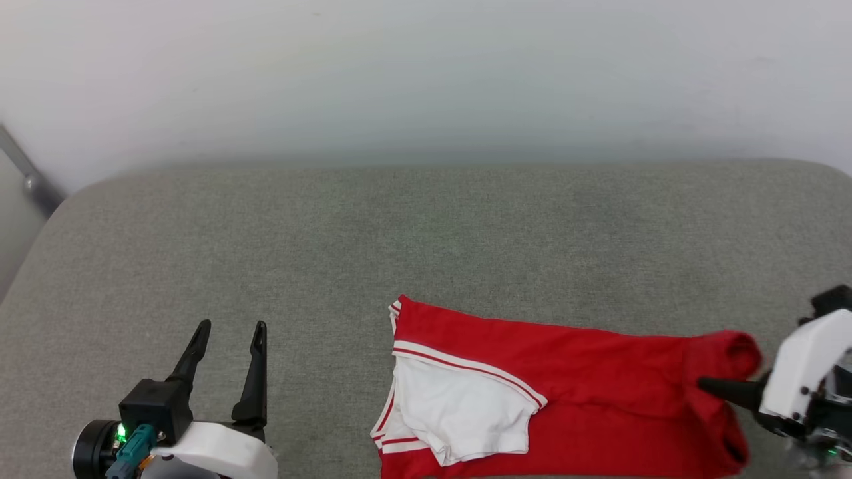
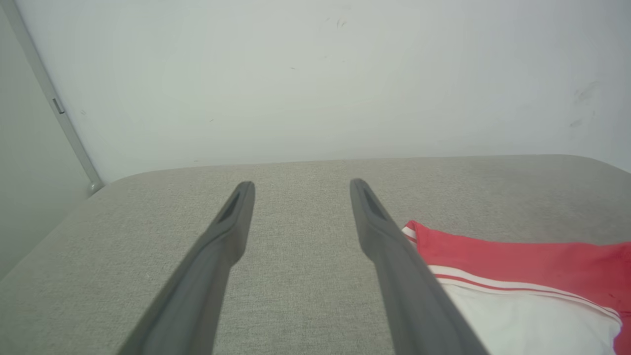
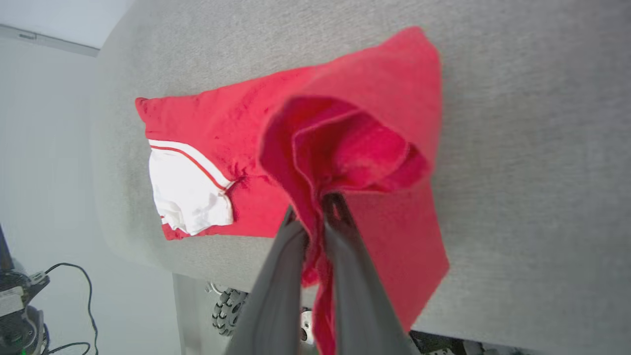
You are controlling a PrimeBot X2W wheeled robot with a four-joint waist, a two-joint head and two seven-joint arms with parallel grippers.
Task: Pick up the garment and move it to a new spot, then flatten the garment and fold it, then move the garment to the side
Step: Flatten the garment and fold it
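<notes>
The garment [image 1: 572,379] is a red T-shirt with a white sleeve, lying folded lengthwise along the near edge of the grey cushioned surface [image 1: 399,233]. My right gripper [image 1: 715,386] is shut on the garment's right end, which is lifted and curled back over the rest. In the right wrist view the red fabric [image 3: 345,148] is pinched between the two fingers [image 3: 281,276] and bulges above them. My left gripper [image 1: 229,327] stands open at the lower left, well clear of the garment, with nothing between its fingers. The left wrist view has the garment's sleeve end [image 2: 517,276] to the right of the gripper [image 2: 301,186].
A pale wall [image 1: 426,73] rises behind the surface, and a metal bar [image 1: 26,176] slants at the far left. Past the near edge, the right wrist view shows wheels [image 3: 229,308] and cables [image 3: 74,296] on the floor. Bare grey surface lies left of and behind the garment.
</notes>
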